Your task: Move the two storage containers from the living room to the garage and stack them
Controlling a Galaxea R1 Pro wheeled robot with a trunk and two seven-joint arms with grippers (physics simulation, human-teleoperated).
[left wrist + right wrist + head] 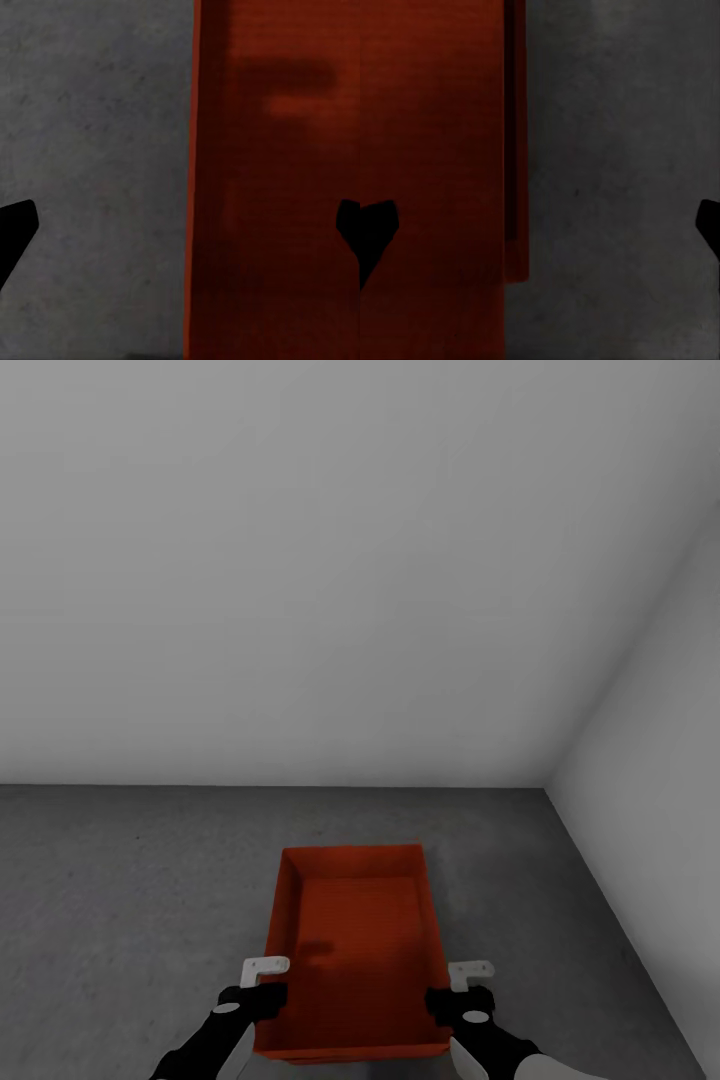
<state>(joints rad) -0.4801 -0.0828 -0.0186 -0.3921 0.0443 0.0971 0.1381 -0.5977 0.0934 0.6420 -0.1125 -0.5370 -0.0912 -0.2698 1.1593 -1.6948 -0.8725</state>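
Observation:
Two orange-red storage containers sit stacked on the dark grey concrete floor of the garage, straight ahead of me with their long sides running away. My left gripper is at the upper one's left wall near the front corner, and my right gripper is at its right wall. In the left wrist view the fingers of my left gripper stand wide apart astride the upper container's wall, with floor on the other side. The right gripper likewise straddles the upper container's wall, open.
A plain pale grey wall rises behind the containers. A second wall closes in on the right, and they meet in a corner. Bare concrete stretches to the left of the containers.

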